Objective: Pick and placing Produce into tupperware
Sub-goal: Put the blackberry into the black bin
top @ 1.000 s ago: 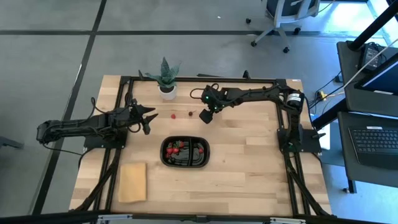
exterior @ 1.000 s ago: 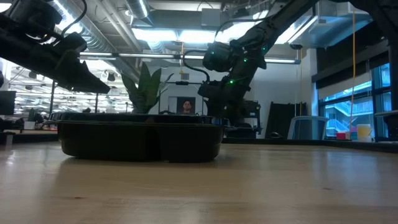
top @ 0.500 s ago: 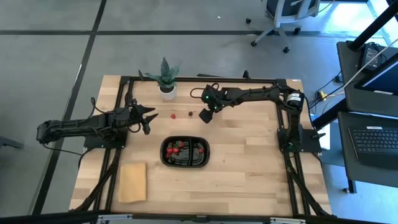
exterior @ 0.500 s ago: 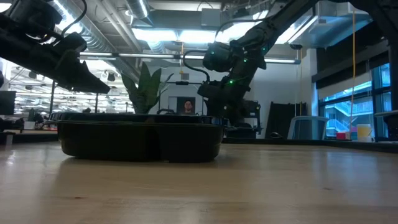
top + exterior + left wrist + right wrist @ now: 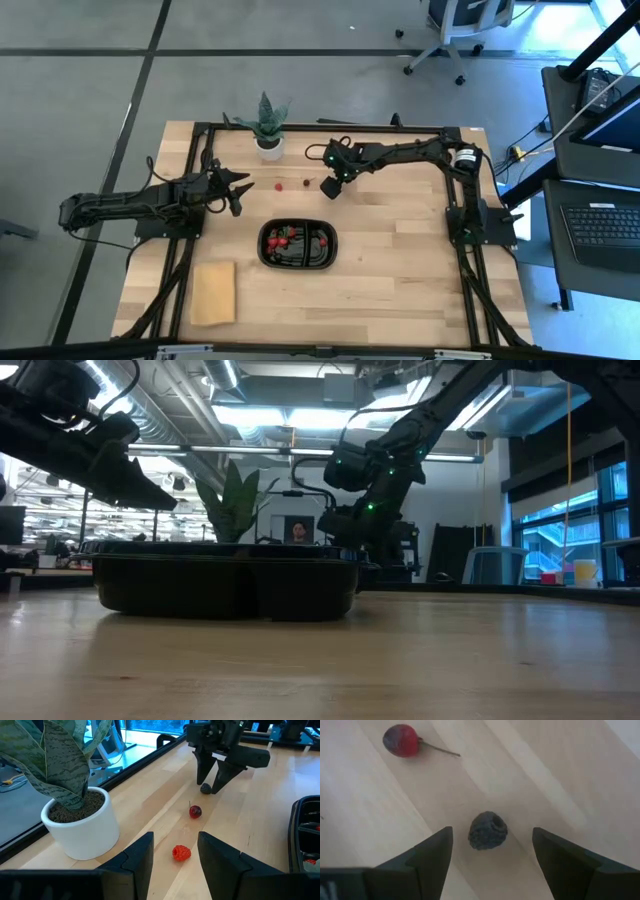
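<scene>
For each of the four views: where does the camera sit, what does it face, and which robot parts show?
High: overhead, straight down; both arms, black tray.
Low: table height, level across; tray wall, arms above.
Left wrist: past open left gripper toward red berry, potted plant, right gripper.
Right wrist: down between open fingers at dark berry, shared with left wrist view.

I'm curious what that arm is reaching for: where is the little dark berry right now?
The dark berry lies on the bare wood between the right gripper's open fingers, just beyond the red cherry and behind the black tray, toward the potted plant.
</scene>
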Tool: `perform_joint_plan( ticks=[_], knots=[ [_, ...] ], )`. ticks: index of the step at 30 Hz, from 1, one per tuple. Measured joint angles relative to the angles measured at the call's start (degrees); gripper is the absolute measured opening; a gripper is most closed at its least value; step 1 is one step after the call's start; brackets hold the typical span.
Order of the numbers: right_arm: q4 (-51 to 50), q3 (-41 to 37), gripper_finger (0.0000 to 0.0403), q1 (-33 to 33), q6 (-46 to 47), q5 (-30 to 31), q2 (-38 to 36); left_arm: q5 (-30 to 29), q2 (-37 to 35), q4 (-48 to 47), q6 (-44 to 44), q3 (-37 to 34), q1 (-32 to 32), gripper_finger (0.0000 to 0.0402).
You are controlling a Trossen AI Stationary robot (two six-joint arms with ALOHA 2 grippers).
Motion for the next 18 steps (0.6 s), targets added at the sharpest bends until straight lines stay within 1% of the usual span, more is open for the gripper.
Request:
perform_joint_plan(
  ticks=[2,5,18],
  knots=[
    [0.0,0.0,0.027,0.0,0.0,0.1,0.3,0.0,0.0,0.0,0.0,0.0,0.0,0.0147],
    [0.1,0.0,0.0253,0.0,0.0,0.1,0.4,0.0,0.0,0.0,0.0,0.0,0.0,0.0147],
    [0.6,0.0,0.0147,0.0,-0.8,0.0,0.8,0.0,0.0,0.0,0.0,0.0,0.0,0.0147]
  ],
)
